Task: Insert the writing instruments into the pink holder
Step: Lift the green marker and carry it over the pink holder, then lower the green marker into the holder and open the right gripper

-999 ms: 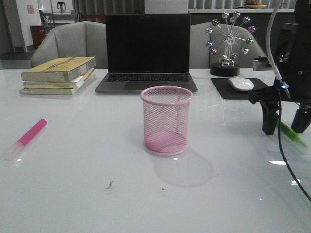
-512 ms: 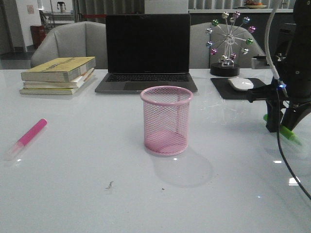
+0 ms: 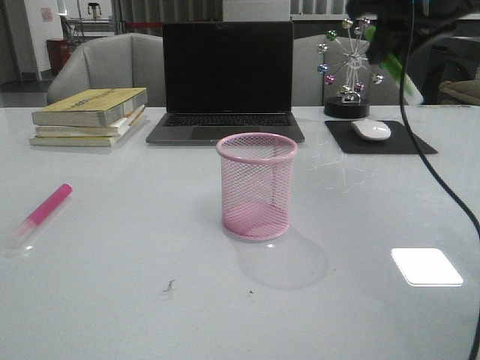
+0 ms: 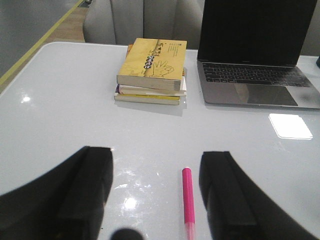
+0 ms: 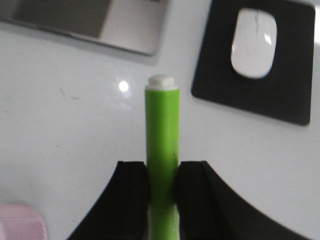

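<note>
Markers x2: green (image 5: pixel 162 145) gripped; pink (image 3: pixel 43 211) on table.

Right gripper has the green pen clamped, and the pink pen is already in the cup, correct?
Not quite. The right gripper does clamp the green pen, but the pink pen lies on the table, left of the cup, as the front view shows. The left wrist view shows it between the open left gripper's fingers.
</note>
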